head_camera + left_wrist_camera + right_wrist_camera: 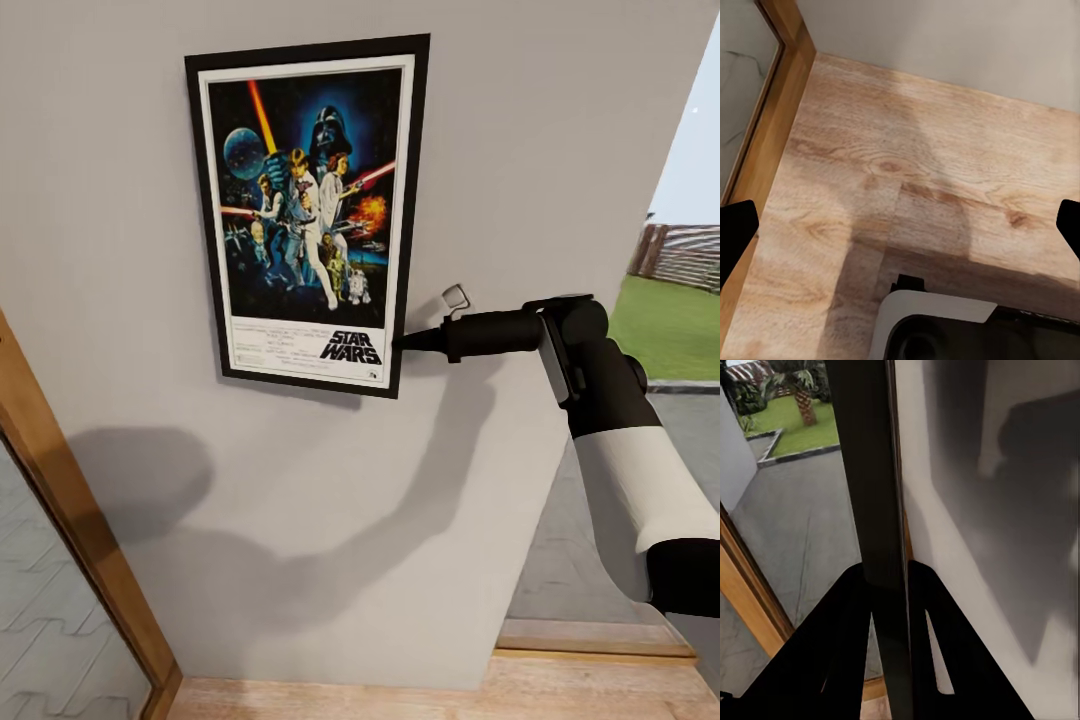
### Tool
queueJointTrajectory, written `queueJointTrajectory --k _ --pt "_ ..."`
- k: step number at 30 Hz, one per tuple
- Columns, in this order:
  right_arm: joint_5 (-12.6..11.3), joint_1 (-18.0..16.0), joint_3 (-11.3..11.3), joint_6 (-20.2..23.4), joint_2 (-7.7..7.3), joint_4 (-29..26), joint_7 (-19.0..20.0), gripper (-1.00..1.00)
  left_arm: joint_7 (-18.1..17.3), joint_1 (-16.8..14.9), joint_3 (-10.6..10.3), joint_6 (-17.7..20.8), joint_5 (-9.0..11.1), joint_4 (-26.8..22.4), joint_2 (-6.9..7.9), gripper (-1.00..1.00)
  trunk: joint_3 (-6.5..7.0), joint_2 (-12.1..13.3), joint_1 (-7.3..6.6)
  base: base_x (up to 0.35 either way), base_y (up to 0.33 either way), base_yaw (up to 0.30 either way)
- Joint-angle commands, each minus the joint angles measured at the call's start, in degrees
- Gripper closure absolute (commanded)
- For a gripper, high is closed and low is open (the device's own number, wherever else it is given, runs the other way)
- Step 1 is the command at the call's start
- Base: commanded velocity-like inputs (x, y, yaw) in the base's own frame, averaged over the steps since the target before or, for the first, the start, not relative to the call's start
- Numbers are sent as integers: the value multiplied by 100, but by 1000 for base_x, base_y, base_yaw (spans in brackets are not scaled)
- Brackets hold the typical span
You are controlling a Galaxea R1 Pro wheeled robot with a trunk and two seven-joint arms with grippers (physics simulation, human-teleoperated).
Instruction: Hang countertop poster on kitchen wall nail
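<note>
The poster (305, 210), a portrait Star Wars print in a black frame, lies flat against the pale grey wall (520, 150), slightly tilted. My right gripper (400, 343) is shut on the lower part of its right edge. In the right wrist view the dark frame edge (874, 472) runs between the two black fingers (832, 645), beside the wall. No nail head shows; the poster covers that patch of wall. My left gripper (900, 225) is open, its fingertips (735, 232) far apart, and it points down at the light wood floor (907, 150).
A wood-framed glass pane (70, 500) stands at the lower left of the wall. Right of the wall's end is an opening onto grey paving and a green lawn (670, 320). My own base (937, 330) shows below the left gripper.
</note>
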Motion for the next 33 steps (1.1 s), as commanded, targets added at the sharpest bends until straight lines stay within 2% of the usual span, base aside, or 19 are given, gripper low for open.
queueJointTrajectory --k 1,33 --pt "16 -7 7 72 -3 2 25 100 -51 -1 33 -3 2 -6 -4 -100 -12 -11 5 17 0 0" --pt "16 -1 7 68 -4 2 25 100 -51 -1 33 -3 2 -6 -4 -100 -12 -11 5 1 0 0"
